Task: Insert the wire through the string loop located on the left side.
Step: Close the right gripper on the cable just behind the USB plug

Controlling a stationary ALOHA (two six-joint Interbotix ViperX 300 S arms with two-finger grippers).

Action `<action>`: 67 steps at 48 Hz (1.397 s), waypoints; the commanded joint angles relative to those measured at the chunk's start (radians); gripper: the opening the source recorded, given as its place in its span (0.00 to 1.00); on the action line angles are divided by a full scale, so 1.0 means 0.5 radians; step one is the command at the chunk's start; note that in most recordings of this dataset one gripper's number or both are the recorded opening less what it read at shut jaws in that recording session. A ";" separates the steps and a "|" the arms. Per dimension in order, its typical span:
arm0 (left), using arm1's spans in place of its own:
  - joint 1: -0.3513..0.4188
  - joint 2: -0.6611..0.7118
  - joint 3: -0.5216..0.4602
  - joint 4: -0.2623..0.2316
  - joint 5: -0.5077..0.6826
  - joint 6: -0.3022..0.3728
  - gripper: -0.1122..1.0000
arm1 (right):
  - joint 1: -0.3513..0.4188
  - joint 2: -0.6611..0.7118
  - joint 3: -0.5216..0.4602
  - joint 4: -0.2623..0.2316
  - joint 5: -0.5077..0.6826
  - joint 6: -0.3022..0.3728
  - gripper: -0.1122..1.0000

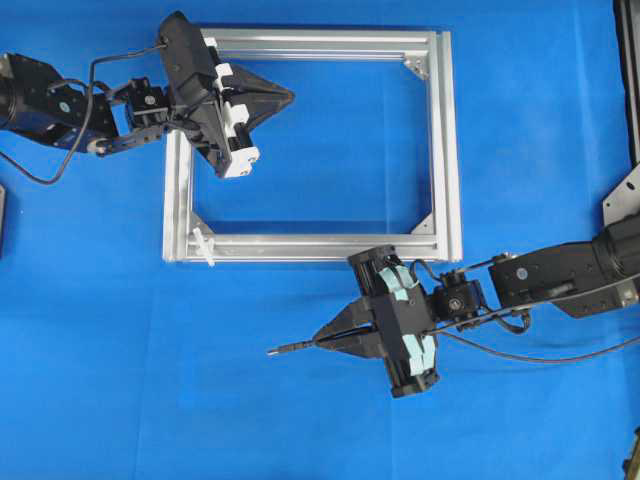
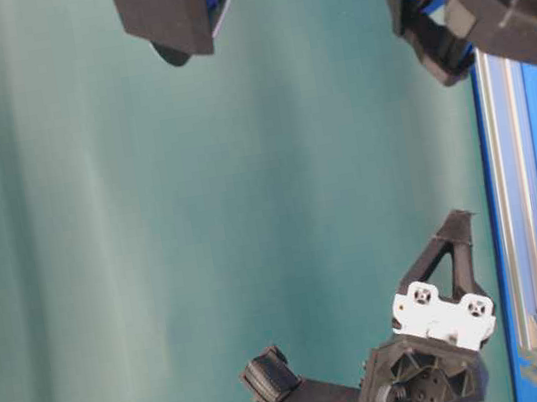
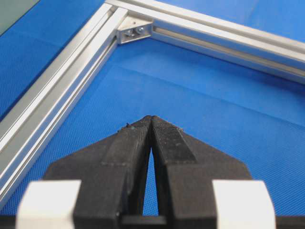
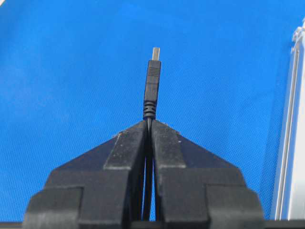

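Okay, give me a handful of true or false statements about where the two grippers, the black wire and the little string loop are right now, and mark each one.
1. The right gripper is shut on the thin black wire with the dark plug tip. True.
2. The plug tip is already through the tiny white string loop. False: it lies apart from the loop, outside the silver aluminium frame.
3. The left gripper holds the loop. False: it is shut on nothing, over the frame's interior.
4. The loop sits at the frame's lower left corner in the overhead view. True.
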 commanded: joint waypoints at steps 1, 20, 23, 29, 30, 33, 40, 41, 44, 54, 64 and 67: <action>0.003 -0.058 -0.012 0.006 -0.012 -0.003 0.10 | 0.006 -0.055 -0.012 0.000 -0.012 -0.003 0.10; 0.003 -0.058 -0.012 0.003 -0.012 -0.003 0.10 | 0.009 -0.055 -0.012 0.000 -0.012 -0.006 0.10; 0.003 -0.058 -0.012 0.006 -0.012 -0.003 0.10 | 0.006 -0.055 -0.012 0.000 -0.012 -0.006 0.10; 0.003 -0.058 -0.012 0.006 -0.012 -0.003 0.10 | 0.006 -0.055 -0.015 0.000 -0.012 -0.006 0.10; 0.003 -0.058 -0.012 0.006 -0.009 -0.003 0.10 | 0.006 -0.055 -0.012 0.000 -0.012 -0.006 0.10; 0.003 -0.058 -0.012 0.006 -0.012 -0.003 0.10 | 0.009 -0.055 -0.012 0.000 -0.012 -0.006 0.10; 0.003 -0.058 -0.012 0.009 -0.012 -0.003 0.10 | 0.006 -0.055 -0.012 0.000 -0.012 -0.006 0.10; 0.003 -0.058 -0.012 0.009 -0.012 -0.003 0.10 | 0.006 -0.055 -0.012 0.000 -0.012 -0.006 0.10; 0.003 -0.058 -0.012 0.009 -0.012 -0.003 0.10 | 0.006 -0.055 -0.012 -0.003 -0.015 -0.006 0.10; 0.003 -0.058 -0.012 0.006 -0.012 -0.003 0.10 | 0.006 -0.055 -0.012 0.000 -0.015 -0.006 0.10; 0.003 -0.058 -0.015 0.009 -0.012 -0.003 0.10 | -0.009 -0.055 -0.009 -0.003 -0.018 -0.009 0.10; 0.003 -0.058 -0.015 0.009 -0.012 -0.003 0.10 | -0.034 -0.061 0.006 0.000 -0.025 -0.012 0.10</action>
